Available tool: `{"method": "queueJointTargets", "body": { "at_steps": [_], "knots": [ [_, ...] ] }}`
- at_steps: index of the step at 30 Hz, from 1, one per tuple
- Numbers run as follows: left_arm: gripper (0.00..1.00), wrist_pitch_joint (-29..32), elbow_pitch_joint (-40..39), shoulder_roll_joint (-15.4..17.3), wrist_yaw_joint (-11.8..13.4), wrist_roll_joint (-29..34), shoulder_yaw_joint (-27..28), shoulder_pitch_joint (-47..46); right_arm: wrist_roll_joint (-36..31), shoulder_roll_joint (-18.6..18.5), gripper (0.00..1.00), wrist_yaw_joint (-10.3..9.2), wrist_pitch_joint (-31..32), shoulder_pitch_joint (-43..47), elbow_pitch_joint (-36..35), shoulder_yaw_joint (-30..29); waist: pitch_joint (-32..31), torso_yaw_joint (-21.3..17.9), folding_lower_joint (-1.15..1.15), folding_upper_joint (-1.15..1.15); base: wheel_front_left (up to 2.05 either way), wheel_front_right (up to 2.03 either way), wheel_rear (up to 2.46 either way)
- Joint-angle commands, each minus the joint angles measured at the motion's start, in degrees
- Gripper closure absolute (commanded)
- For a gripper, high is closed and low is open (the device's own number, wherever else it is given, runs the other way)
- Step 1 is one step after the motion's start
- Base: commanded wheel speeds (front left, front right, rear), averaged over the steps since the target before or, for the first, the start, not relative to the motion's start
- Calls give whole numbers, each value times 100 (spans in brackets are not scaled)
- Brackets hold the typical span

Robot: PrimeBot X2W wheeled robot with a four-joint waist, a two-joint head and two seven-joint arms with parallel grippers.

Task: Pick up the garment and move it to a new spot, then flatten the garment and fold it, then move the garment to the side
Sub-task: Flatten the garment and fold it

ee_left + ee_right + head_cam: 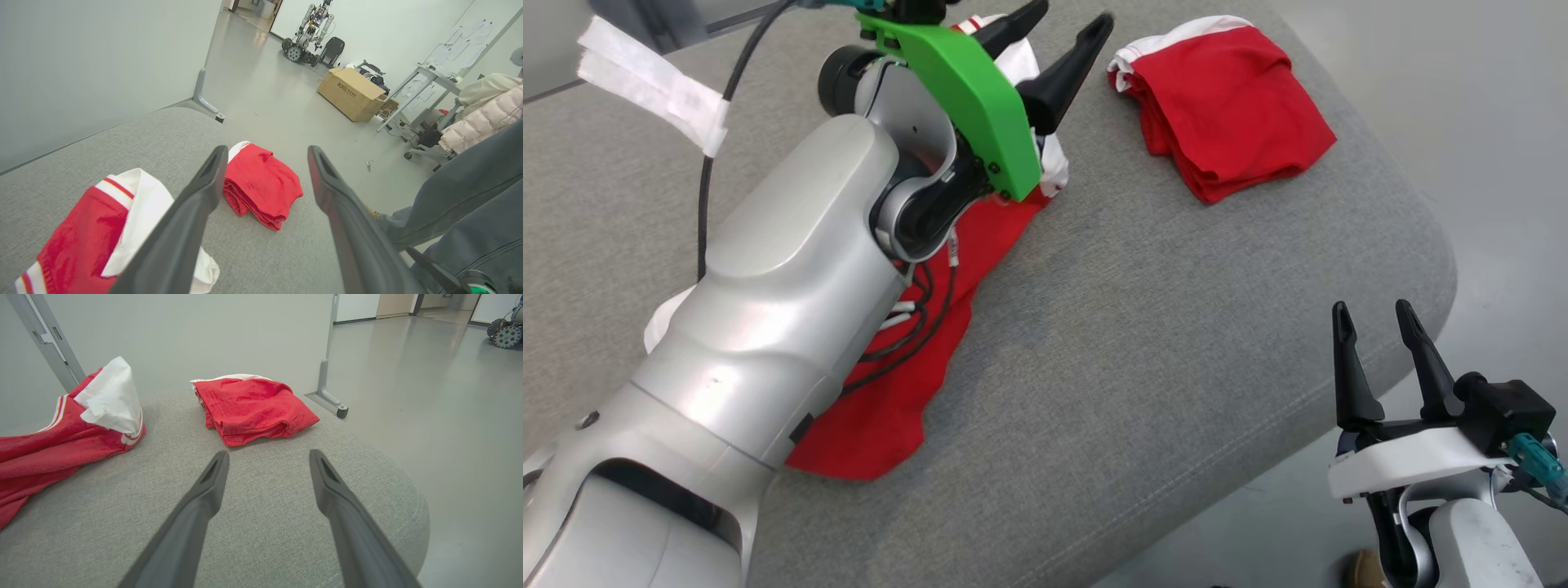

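garment (882, 425) lies rumpled; your left tool (1070, 16) and right tool (1372, 310) both hang released, empty. pinch opposite hems, draw outward, clear of the far-right folded pile (1225, 122).

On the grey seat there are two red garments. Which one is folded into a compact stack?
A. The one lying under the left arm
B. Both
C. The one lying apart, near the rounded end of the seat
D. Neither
C: the folded garment is a neat layered stack, while the loose garment lies spread and crumpled.
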Motion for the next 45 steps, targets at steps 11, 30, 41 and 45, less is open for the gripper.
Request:
{"method": "queueJointTargets", "body": {
  "at_steps": [11,30,41,45],
  "knots": [
    [0,-54,-1218,1038,467,59,-302,1468,-314,-10,0,-9,2,336,-56,-199,-658,746,0,0,0,0,0],
    [0,-891,-2808,1529,2320,729,-988,3911,-582,-10,0,-9,2,620,-141,-299,-662,1518,0,0,0,0,0],
    [0,-895,-2001,1310,2243,751,-1099,3829,-623,-10,0,-9,2,519,-138,-276,-543,1510,0,0,0,0,0],
    [18,-888,-1678,1245,2127,677,-1119,3821,-616,-9,0,-9,2,527,-122,-276,-547,1443,0,0,0,0,0]
  ]
}}
